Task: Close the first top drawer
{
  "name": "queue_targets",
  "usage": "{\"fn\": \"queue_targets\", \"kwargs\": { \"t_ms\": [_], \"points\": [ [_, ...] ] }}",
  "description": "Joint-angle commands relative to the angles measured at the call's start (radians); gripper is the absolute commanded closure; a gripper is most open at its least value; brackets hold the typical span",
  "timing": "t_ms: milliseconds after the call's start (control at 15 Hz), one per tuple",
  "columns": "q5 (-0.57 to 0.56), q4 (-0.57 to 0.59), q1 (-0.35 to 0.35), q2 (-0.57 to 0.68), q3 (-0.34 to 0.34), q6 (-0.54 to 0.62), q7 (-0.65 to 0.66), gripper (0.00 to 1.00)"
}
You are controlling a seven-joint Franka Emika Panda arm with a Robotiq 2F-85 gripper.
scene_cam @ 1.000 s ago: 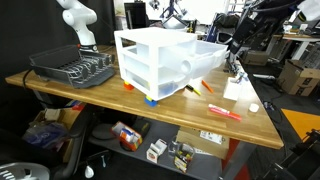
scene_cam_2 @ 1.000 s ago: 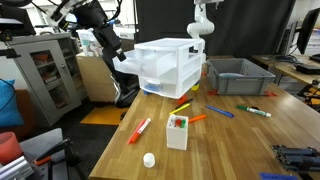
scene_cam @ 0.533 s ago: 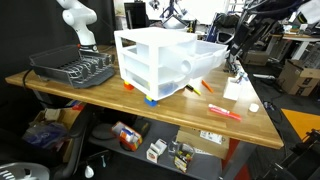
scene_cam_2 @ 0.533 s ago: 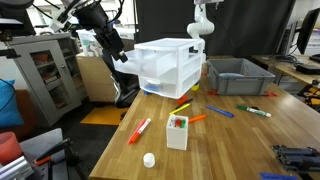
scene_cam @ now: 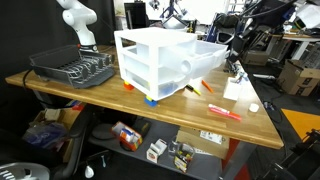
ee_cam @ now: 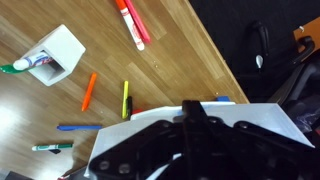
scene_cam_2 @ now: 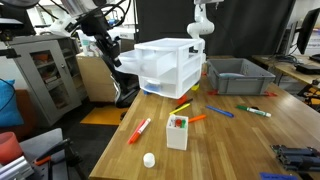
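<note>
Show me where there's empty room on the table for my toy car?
Bare table lies beside the cup, between the markers and the near edge. It's crowded by the cabinet, where the open drawer sticks out.

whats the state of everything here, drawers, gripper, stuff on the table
first top drawer: open, pulled well out
two lower drawers: closed
gripper: at the open drawer's front; open or shut unclear
white holder: upright, items inside
red marker: lying flat
</note>
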Motion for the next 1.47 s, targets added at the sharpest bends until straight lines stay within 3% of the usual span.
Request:
{"fn": "queue_targets", "kwargs": {
  "t_ms": [0, 400, 1400],
  "points": [
    [0.069, 0.024, 0.048, 0.046, -0.043, 0.016, -0.074, 1.0],
    [0.145, 0.047, 0.085, 0.093, -0.065, 0.05, -0.125, 1.0],
    [0.317, 0.103, 0.186, 0.237, -0.11, 0.297, -0.187, 1.0]
  ]
}}
